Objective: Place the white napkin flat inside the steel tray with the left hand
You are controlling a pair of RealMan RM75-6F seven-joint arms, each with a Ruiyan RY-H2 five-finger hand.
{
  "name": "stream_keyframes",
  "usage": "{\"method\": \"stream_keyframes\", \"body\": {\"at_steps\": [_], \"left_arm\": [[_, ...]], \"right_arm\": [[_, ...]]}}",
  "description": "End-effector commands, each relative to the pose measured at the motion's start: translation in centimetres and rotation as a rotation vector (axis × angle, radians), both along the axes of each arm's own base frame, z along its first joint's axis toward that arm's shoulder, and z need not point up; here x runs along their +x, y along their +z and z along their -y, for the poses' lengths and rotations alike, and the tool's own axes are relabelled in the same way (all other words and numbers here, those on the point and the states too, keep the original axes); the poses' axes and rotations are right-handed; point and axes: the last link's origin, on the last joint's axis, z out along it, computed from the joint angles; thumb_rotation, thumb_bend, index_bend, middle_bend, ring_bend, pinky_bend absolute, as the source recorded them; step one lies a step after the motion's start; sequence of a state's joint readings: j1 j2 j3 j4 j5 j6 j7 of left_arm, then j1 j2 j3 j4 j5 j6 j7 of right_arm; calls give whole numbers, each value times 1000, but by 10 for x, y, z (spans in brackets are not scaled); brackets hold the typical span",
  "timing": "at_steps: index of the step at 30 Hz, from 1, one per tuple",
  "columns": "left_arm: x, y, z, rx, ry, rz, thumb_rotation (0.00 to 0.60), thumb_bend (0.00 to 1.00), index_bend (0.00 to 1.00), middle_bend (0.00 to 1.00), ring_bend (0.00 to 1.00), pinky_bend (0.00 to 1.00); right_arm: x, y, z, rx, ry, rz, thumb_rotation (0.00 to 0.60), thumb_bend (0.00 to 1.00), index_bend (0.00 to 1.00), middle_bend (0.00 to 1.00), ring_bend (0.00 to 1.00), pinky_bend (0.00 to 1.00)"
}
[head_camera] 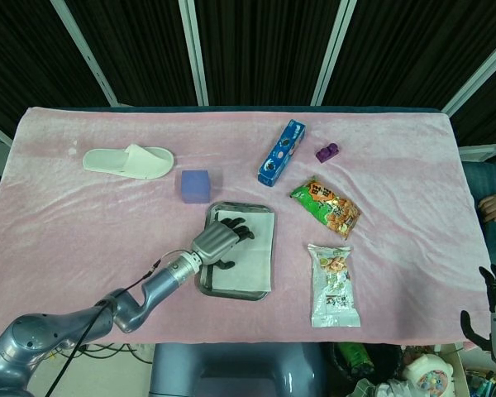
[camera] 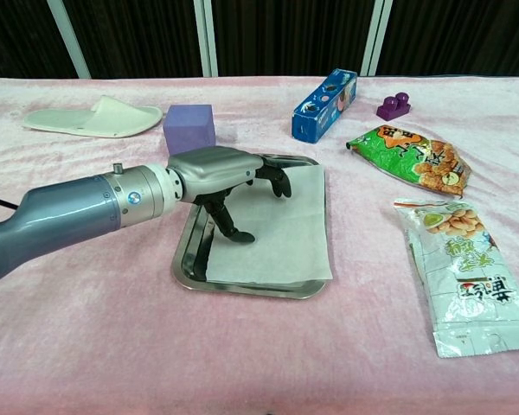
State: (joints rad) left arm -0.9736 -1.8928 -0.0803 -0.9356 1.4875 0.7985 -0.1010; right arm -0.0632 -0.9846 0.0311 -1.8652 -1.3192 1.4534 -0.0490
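Left hand reaches in from lower left over the tray, forearm low and nearly level above the pink cloth, palm down. Fingers spread and curved downward, holding nothing; thumb tip touches down on the napkin. In the head view the same hand sits over the tray's left half, wrist crossing the tray's near-left rim, dark fingertips pointing toward the far right. Napkin lies flat inside the tray, covering most of it, its right edge lapping onto the right rim; bare steel shows along the left side. Right hand is at the far lower-right frame corner in the head view, off the table, only partly in frame; its fingers are spread open. Elsewhere on the cloth: slipper at far left, purple cube just beyond the tray, blue box and small purple block farther back, green snack bag right of the tray, clear snack bag nearer the front.
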Motion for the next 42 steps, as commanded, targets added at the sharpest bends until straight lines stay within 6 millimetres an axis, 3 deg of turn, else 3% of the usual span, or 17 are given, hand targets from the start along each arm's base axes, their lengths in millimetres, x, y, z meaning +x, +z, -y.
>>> {"method": "stream_keyframes", "body": {"at_steps": [1,8,26,42], "left_arm": [[0,-1,0,1,-5,-6,600,196,245,245,94,230],[-2,-2,0,26,-53,-45,600,197,248,254,94,185],[-13,3,-3,44,-172,-145,600,197,247,245,94,178],[-15,5,-4,68,-108,-167,600,196,243,231,94,178]], "right_arm": [[0,0,0,0,-1,1,600,392,0,0,87,153],[0,0,0,2,-1,3,600,393,0,0,87,153],[0,-1,0,3,2,-2,600,392,0,0,87,154],[0,-1,0,3,1,-1,600,392,0,0,87,153]]}}
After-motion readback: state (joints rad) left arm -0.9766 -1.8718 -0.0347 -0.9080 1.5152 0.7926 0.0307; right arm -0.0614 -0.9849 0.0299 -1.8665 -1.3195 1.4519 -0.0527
